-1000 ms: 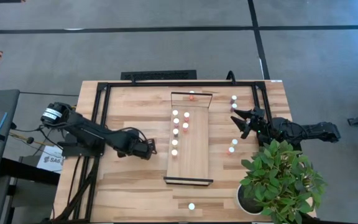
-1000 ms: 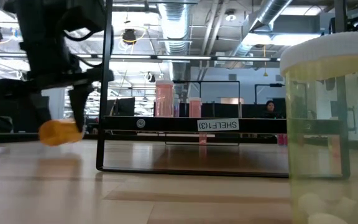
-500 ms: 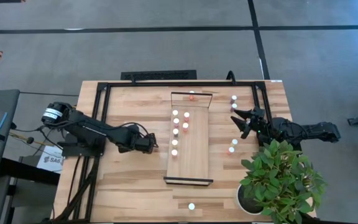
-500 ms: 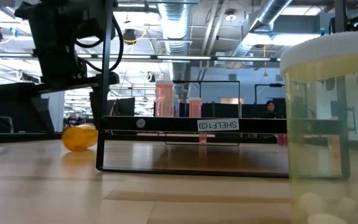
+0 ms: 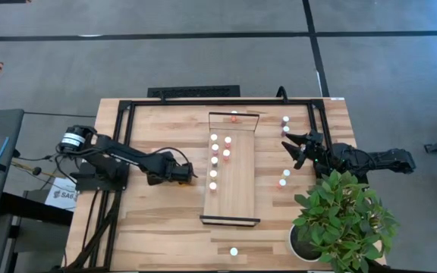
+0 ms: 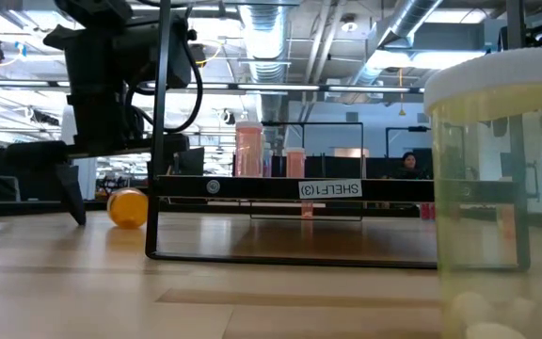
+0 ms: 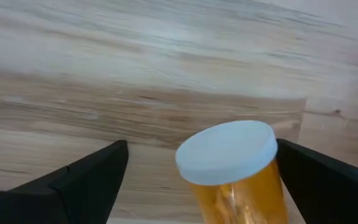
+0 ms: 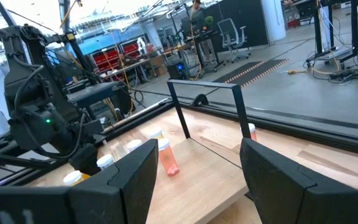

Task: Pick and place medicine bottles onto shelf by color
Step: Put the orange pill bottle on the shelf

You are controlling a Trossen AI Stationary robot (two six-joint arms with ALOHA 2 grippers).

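lying on the surface (image 5: 158,220) between the left gripper's (image 7: 201,180) open jaws, an orange bottle (image 7: 235,165), apparently loose; right gripper (image 5: 293,146) open too.

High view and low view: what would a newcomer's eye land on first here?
Probably the row of white-capped medicine bottles standing on the long pale shelf at the table's middle. Next, the left gripper, open around an orange bottle lying on the table beside the shelf, and the leafy plant beside the right gripper.

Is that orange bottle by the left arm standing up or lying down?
Lying down: the orange bottle rests on its side on the table, its white cap facing sideways, between the open left tool.
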